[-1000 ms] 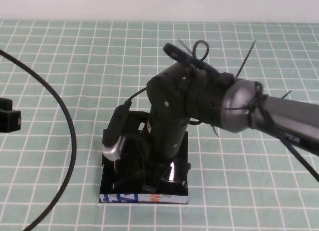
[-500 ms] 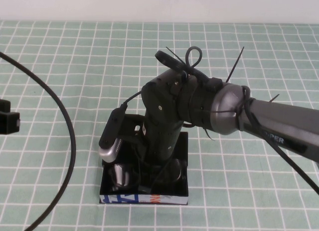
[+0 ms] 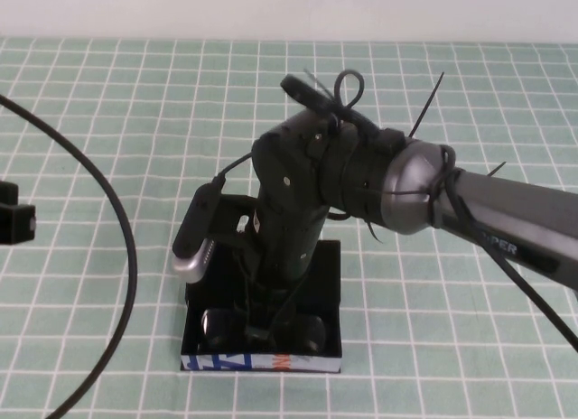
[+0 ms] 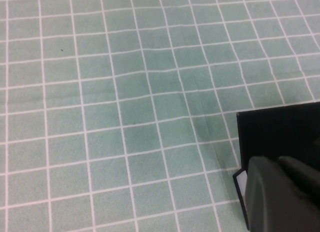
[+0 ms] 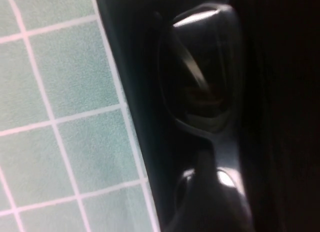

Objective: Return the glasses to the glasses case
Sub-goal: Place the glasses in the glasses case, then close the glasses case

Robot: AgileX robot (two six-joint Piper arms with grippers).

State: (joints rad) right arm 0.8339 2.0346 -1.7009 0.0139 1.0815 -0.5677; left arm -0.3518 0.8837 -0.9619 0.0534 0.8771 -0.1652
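At the far left edge of the high view sits the left end effector point(image 3: 16, 222), a small black block well apart from the case; whether its fingers are wide or narrow cannot be told. A black cable point(image 3: 116, 216) curves down across the surface point(image 3: 108, 103) beside it — a green mat ruled with white grid lines. The left wrist view shows mostly this grid, with a black corner of the glasses case point(image 4: 277, 127) at one edge.

Toward the middle, the glasses case point(image 3: 330, 274) lies open on the surface, its white front edge with blue and red-orange marks facing the camera. The glasses point(image 3: 262, 327) lie inside it, close to that front edge, both lenses showing on either side of the arm's tip.

The right arm reaches in from the right, its dark wrist angled down into the case. The right end effector point(image 3: 266, 321) is at the middle of the glasses, about the bridge; its fingers are hidden, so its opening cannot be told. The right wrist view shows one dark lens point(image 5: 200, 72) and the thick frame against the case's black lining — green surface beside.
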